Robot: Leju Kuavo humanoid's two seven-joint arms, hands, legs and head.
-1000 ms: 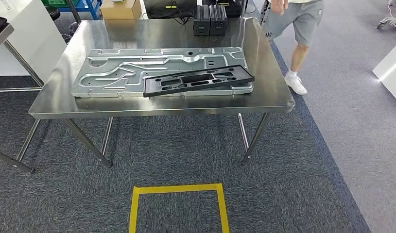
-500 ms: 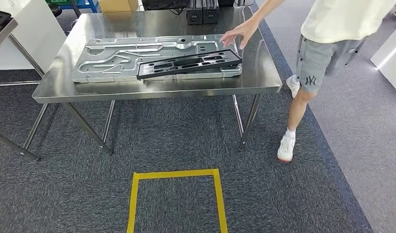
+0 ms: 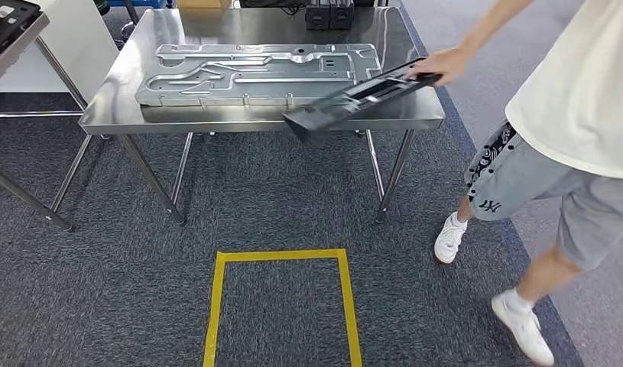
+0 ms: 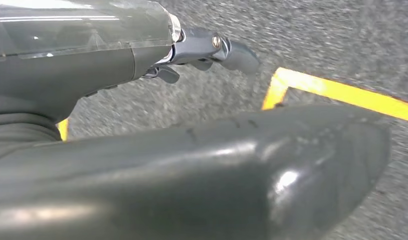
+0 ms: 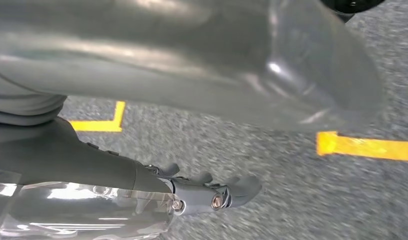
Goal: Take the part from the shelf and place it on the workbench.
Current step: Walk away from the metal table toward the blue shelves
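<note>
- My left hand and right hand hang over grey carpet by the yellow tape square, fingers loosely apart, holding nothing.
- Farther off, a person's hand grips the black part, tilted past the steel workbench's front edge.
- A silver stamped panel lies flat on the workbench.

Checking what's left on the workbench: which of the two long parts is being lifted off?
The black slotted part: a person's hand holds it tilted past the table's edge. The silver stamped panel lies flat on the workbench.
</note>
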